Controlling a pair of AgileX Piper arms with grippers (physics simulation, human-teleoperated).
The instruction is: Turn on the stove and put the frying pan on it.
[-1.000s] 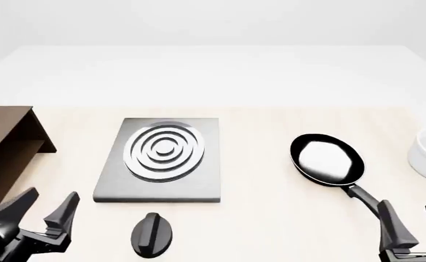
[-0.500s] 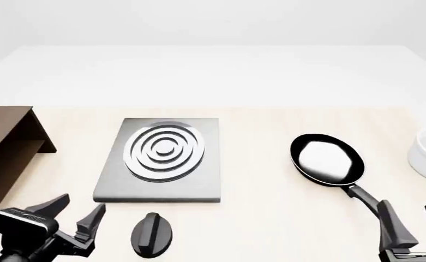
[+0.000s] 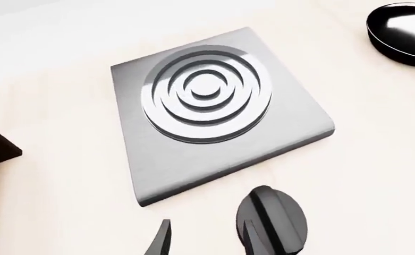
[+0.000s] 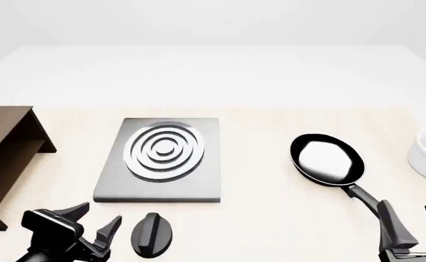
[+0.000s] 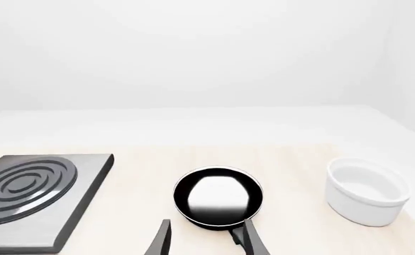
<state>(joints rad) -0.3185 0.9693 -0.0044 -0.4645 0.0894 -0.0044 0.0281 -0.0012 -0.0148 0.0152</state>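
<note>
knob [image 4: 152, 233] just beside open left tool [image 4: 96, 219].

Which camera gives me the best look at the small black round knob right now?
The left wrist view: the small black round knob fills the near foreground, its raised ridge clear, beside the open left pincer. The front view shows the knob whole but smaller. The right wrist view misses it entirely.
</note>
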